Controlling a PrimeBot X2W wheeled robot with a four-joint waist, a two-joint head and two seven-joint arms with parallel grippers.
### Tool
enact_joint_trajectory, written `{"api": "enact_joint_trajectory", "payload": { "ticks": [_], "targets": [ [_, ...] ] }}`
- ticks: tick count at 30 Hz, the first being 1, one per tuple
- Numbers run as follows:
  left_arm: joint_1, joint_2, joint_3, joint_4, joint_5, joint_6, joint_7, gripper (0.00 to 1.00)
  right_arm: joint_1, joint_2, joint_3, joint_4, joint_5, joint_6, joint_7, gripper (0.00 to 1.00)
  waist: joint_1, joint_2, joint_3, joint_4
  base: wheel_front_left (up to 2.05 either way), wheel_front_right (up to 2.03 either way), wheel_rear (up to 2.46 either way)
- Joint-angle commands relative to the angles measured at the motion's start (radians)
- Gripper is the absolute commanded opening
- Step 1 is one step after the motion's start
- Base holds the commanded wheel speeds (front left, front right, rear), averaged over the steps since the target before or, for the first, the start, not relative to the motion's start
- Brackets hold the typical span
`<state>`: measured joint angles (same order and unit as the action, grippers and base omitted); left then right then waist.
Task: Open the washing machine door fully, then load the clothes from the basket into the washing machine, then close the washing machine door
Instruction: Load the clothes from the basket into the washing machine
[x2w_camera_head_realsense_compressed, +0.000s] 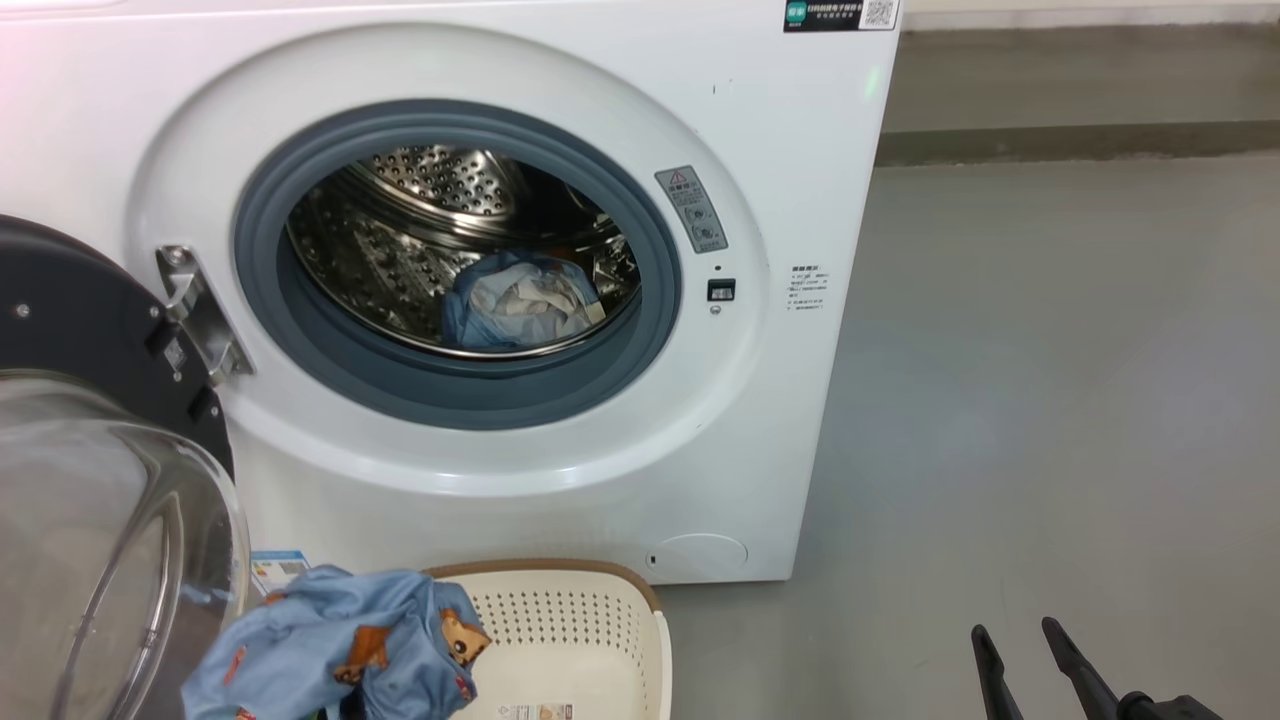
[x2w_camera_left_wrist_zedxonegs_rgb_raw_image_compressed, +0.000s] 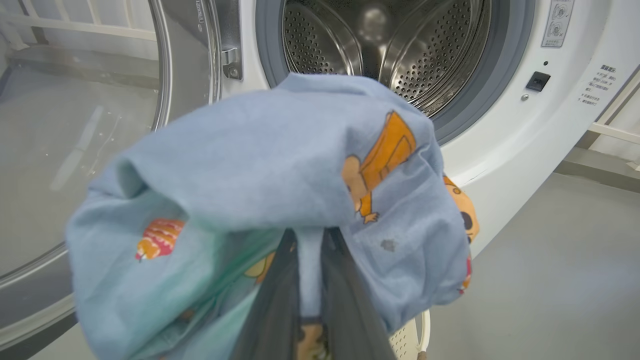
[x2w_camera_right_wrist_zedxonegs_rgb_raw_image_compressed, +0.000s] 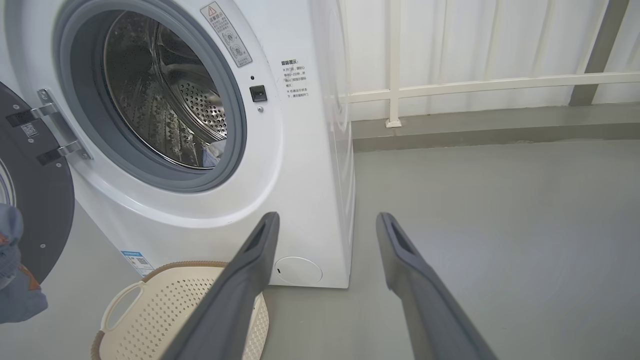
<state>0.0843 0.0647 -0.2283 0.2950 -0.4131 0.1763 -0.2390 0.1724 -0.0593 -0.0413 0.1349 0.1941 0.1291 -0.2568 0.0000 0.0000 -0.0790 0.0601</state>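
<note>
The left pincer (x2w_camera_left_wrist_zedxonegs_rgb_raw_image_compressed: 310, 240) is clamped on a blue garment (x2w_camera_left_wrist_zedxonegs_rgb_raw_image_compressed: 260, 160), held up near the basket (x2w_camera_head_realsense_compressed: 590, 610). The right pincer (x2w_camera_right_wrist_zedxonegs_rgb_raw_image_compressed: 327, 225) stands apart. Another garment (x2w_camera_head_realsense_compressed: 520, 300) lies in the drum (x2w_camera_head_realsense_compressed: 440, 190).

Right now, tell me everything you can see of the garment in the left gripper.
The garment is soft light blue cloth printed with orange-brown cartoon figures, bunched and crumpled. The left gripper is shut on one fold, pinched between its dark fingers; the rest drapes around them. It hangs by the left end of the basket, below the mouth of the washing machine.
</note>
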Motion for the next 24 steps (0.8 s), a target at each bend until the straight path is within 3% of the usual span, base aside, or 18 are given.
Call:
{"api": "enact_joint_trajectory", "payload": {
  "ticks": [1,24],
  "targets": [
    [-0.007,0.014,0.026,-0.041,0.011,0.012,-0.002,0.00,-0.013,-0.009,0.030,-0.021,0.003,0.002,-0.005,1.00,0.0000,0.0000,-0.017,-0.001,0.00,0.00,0.00],
    [0.020,0.034,0.007,-0.129,0.008,0.034,0.037,0.00,-0.032,-0.001,0.043,-0.027,0.003,0.002,-0.005,1.00,0.0000,0.0000,0.006,-0.018,0.00,0.00,0.00]
  ]
}}
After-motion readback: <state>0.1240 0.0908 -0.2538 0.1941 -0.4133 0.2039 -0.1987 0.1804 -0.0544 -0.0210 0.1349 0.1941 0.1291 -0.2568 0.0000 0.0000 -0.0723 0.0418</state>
